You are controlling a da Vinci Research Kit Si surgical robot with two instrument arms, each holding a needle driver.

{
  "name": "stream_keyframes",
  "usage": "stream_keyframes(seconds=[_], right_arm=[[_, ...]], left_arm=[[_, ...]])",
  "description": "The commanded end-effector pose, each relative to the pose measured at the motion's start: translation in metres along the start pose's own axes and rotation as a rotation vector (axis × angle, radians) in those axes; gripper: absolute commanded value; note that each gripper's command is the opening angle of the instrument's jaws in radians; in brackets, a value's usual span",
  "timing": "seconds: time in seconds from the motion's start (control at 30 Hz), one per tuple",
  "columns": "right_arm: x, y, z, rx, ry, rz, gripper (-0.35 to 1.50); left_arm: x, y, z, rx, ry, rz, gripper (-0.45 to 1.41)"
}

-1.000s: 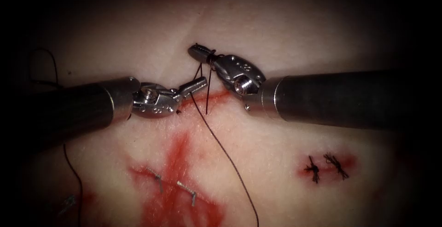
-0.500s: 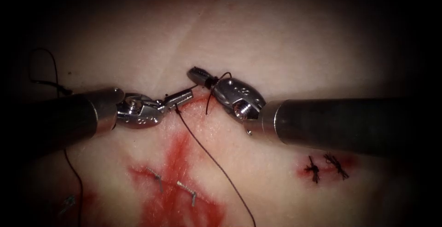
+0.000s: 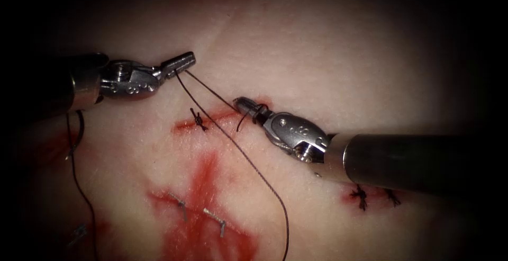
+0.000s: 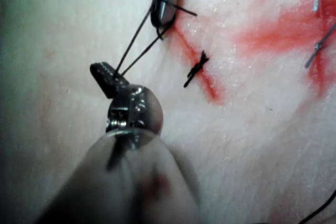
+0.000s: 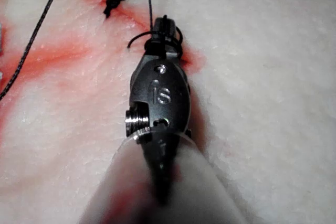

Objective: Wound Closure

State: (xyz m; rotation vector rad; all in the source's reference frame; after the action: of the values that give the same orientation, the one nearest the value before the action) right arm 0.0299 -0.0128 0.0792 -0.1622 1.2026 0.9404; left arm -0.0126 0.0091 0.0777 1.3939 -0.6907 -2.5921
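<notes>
Tissue (image 3: pixel 328 60) — left tool (image 3: pixel 182 61) withdrew, thread (image 3: pixel 248 158) taut.

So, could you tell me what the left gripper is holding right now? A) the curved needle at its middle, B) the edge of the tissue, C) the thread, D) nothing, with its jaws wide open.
C: the left gripper is shut on the thread, whose two strands run from its tip toward the right gripper at the cut; the left wrist view shows the same strands leaving its tip.
</notes>
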Motion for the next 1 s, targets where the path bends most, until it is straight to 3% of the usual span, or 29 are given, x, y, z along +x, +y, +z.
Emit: stream_keyframes(seconds=[0.03, 0.2, 0.6, 1.0], right_arm=[[-0.0009, -0.0007, 0.0004, 0.003, 0.000, -0.005, -0.35], [-0.0012, -0.0013, 0.0002, 0.007, 0.004, -0.037, -0.35], [-0.0017, -0.0033, -0.0020, 0.032, -0.013, -0.120, -0.35], [-0.0004, -0.0051, -0.0038, 0.048, 0.001, -0.101, -0.35]], left_arm=[[-0.0005, -0.0007, 0.0005, 0.003, -0.006, 0.002, -0.45], [-0.0020, -0.0044, -0.0006, 0.009, -0.030, 0.008, -0.45], [-0.0065, -0.0087, -0.0015, 0.012, -0.091, 0.005, -0.45], [-0.0078, -0.0129, -0.0009, 0.032, -0.121, 0.000, -0.45]])
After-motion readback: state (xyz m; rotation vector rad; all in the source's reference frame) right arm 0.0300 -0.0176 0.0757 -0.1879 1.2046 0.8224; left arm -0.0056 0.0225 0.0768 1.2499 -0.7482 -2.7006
